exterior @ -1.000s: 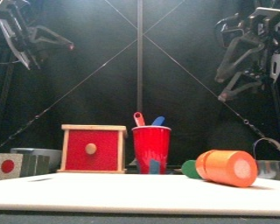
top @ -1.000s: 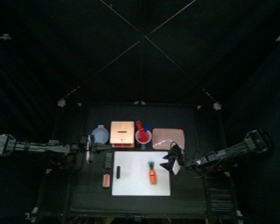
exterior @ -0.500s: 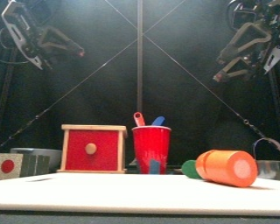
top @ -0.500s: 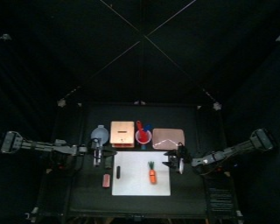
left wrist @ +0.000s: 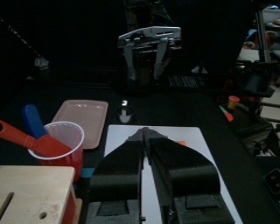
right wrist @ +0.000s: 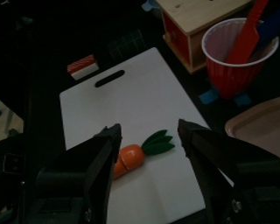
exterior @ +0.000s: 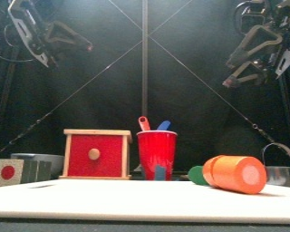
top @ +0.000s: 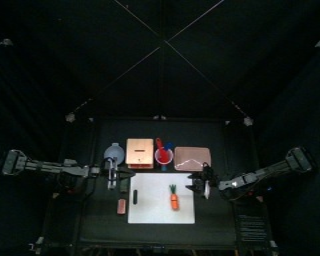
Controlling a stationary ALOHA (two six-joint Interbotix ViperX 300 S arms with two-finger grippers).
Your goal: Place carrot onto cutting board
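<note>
One carrot (right wrist: 140, 150) lies on the single cutting board (right wrist: 113, 109), below the right tool (right wrist: 152, 140), whose jaws stand apart. The left tool (left wrist: 147, 144), off the board's other side, is together.

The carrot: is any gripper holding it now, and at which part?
No. The carrot lies free on the cutting board, below and to the left of the right gripper's open jaws. The left gripper is shut and empty.
</note>
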